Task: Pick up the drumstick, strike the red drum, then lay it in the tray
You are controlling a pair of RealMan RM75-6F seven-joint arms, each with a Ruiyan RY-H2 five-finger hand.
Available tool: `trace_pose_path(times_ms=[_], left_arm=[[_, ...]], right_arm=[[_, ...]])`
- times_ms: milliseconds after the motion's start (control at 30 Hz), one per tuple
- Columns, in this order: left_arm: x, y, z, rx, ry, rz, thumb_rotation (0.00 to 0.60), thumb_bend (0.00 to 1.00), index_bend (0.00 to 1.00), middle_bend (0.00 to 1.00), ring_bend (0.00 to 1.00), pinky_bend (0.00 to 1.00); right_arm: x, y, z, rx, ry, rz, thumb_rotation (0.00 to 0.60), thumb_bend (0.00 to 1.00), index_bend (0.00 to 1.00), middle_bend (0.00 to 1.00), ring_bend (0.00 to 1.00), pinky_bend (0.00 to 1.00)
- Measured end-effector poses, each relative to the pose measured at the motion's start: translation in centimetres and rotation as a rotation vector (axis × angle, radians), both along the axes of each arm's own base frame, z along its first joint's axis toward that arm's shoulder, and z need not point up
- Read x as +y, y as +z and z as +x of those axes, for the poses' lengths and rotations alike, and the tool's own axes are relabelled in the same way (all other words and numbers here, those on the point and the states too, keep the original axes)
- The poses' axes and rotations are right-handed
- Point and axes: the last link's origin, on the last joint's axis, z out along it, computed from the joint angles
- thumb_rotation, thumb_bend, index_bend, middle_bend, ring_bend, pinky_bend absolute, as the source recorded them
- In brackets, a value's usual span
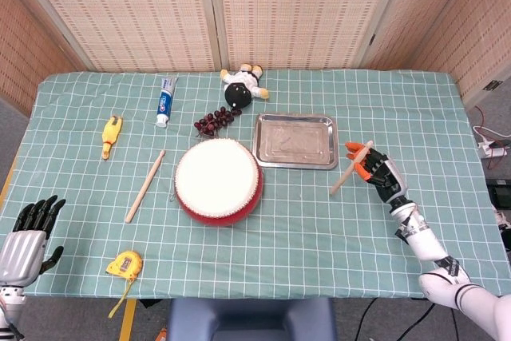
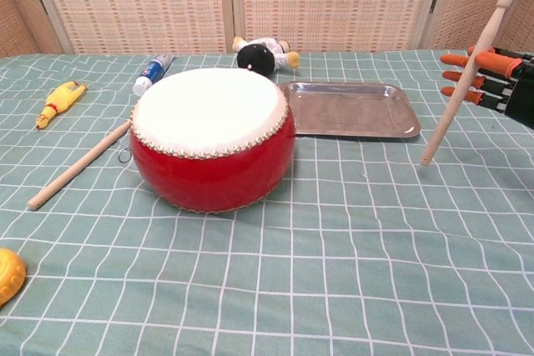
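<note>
- The right hand (image 1: pixel 377 172) held a drumstick (image 1: pixel 350 170) tilted, right of the tray (image 1: pixel 295 162).
- The drum (image 1: pixel 218 180) sat beside the tray.
- The left hand (image 1: pixel 28 232) hovered by the table's near-left edge, fingers spread.

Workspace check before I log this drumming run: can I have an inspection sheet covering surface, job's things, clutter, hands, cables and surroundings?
Surface: table under a green checked cloth.
Job's things: red drum near the middle; metal tray beside it, nothing in it; drumstick tilted in the right hand, lower tip at the cloth.
Clutter: second stick lying left of the drum; yellow tape measure; rubber chicken; toothpaste tube; grapes; plush toy.
Hands: right hand holds the drumstick; left hand holds nothing, off the table's corner, fingers apart.
Cables: cords and a plug strip on the floor.
Surroundings: woven screens behind.
</note>
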Motion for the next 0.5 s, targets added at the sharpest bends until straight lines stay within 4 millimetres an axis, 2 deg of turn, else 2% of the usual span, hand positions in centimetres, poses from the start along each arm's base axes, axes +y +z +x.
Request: trace_pose_path(times_ms=[333, 500], left_arm=[[-0.2, -0.1, -0.2, 0.001, 0.011, -0.007, 0.600, 0.27, 0.00, 0.00, 0.00, 0.03], [-0.2, -0.1, -0.4, 0.001, 0.016, -0.010, 0.600, 0.27, 0.00, 0.00, 0.00, 0.03]], right_arm=[[-0.5, -2.4, -0.5, -0.025, -0.002, 0.052, 0.600, 0.44, 0.51, 0.26, 0.21, 0.23], [-0.4, -2.8, -0.4, -0.022, 0.016, 0.053, 0.600, 0.36, 0.48, 0.26, 0.21, 0.24]])
